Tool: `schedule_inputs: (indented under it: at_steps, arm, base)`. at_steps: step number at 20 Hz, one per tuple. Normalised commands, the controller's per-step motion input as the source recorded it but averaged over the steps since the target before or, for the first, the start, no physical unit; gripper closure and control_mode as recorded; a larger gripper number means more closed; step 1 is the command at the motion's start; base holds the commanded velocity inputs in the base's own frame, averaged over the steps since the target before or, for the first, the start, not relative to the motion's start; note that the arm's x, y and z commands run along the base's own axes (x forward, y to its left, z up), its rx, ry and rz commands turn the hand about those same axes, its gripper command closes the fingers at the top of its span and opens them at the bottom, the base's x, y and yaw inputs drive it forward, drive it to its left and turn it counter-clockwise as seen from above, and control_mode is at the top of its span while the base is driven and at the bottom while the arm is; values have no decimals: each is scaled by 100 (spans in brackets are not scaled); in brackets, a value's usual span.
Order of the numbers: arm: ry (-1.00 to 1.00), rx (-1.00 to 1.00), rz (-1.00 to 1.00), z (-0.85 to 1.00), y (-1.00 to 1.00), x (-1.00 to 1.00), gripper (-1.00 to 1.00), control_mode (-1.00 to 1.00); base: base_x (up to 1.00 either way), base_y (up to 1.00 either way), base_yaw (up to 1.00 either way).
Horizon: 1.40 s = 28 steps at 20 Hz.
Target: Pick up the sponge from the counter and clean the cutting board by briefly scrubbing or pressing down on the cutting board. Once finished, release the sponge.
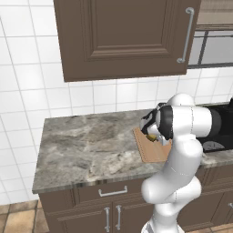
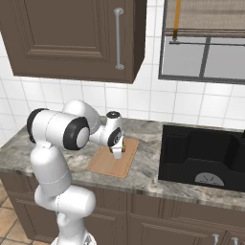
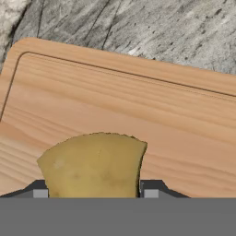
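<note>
The mustard-yellow sponge (image 3: pixel 94 163) sits between my two dark fingertips (image 3: pixel 151 192), and my gripper (image 3: pixel 96 193) is shut on it. Under it lies the light wooden cutting board (image 3: pixel 138 106) with its thin groove line, and the sponge is low over the board or pressed against it; which one I cannot tell. From the left base view, the gripper (image 1: pixel 152 133) points down over the far part of the board (image 1: pixel 152 154), with a bit of sponge (image 1: pixel 151 137) below it. From the right, the gripper (image 2: pixel 117 152) is over the board (image 2: pixel 109 163) on the marble counter (image 2: pixel 143 167).
A black sink (image 2: pixel 201 153) is set into the counter right of the board. A brown wall cabinet (image 1: pixel 123 36) hangs above, with a window (image 2: pixel 206 52) beside it. Bare marble (image 1: pixel 86 143) stretches left of the board to the counter's end.
</note>
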Motion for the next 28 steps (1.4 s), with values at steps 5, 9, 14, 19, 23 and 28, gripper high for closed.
schedule_inputs:
  at_steps: [5,9,14,19,23,28]
  arm:
    - [0,9,-5,-19,0,-67,100,-100]
    - [0,7,-4,-21,0,-83,100,-100]
    - [0,2,-2,-28,11,-73,100,-100]
    - [0,0,-3,-23,19,-37,100,-100]
    - [0,0,-3,-24,29,0,100,-100]
    - [0,0,-1,-18,25,-22,100,-100]
  base:
    - [0,0,0]
    - [0,0,0]
    - [0,0,0]
    - [0,0,0]
    - [0,0,0]
    - [0,0,0]
